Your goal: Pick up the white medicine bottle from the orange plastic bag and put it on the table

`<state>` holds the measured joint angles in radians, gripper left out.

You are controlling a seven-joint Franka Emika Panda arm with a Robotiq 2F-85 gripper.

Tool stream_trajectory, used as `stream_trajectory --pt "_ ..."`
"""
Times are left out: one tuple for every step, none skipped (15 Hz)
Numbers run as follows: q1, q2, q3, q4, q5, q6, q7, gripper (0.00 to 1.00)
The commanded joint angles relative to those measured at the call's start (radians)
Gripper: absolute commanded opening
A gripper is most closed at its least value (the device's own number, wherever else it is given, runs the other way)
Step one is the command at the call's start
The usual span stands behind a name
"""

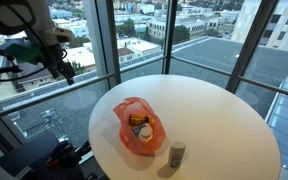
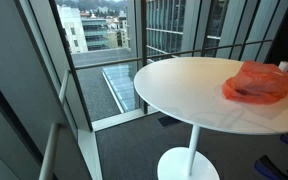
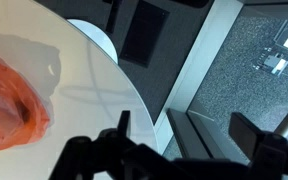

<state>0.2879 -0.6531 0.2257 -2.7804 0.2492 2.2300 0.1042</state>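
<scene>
End effector [image 3: 182, 128] spread wide; crumpled translucent orange bag [image 3: 9, 100]

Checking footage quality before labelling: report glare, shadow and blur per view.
In an exterior view, daylight washes the white table pale; in an exterior view, the floor is dim, the orange bag crisp; in the wrist view, the tool is dark and blurred.

White bottle [image 1: 177, 153] upright beside orange bag [image 1: 139, 127]

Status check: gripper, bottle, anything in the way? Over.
Gripper open, empty, off to the side of the table. White bottle upright on table, beside orange bag, outside it. Orange bag between arm and bottle.
</scene>
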Motion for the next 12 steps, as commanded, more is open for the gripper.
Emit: stream_trajectory --pt "0.004 0.000 -0.005 0.001 -0.004 -0.002 0.003 1.00" --pt "0.004 0.000 -0.005 0.001 -0.004 -0.002 0.003 1.00" --pt "0.004 0.000 -0.005 0.001 -0.004 -0.002 0.003 1.00" --pt "0.004 0.000 -0.005 0.001 -0.004 -0.002 0.003 1.00" --pt "0.004 0.000 -0.005 0.001 -0.004 -0.002 0.003 1.00" --pt "-0.007 0.011 -0.003 0.014 -0.013 -0.005 0.012 1.00" --pt "-0.012 0.017 -0.007 0.022 -0.015 -0.005 0.011 1.00" --pt "-0.026 0.026 -0.010 0.036 -0.023 -0.005 0.016 1.00" --pt "-0.036 0.036 -0.016 0.050 -0.026 -0.006 0.015 1.00" --pt "-0.051 0.045 -0.019 0.063 -0.034 -0.005 0.019 1.00" --pt "-0.064 0.055 -0.025 0.078 -0.036 -0.007 0.017 1.00" --pt "-0.079 0.066 -0.028 0.097 -0.044 -0.009 0.020 1.00"
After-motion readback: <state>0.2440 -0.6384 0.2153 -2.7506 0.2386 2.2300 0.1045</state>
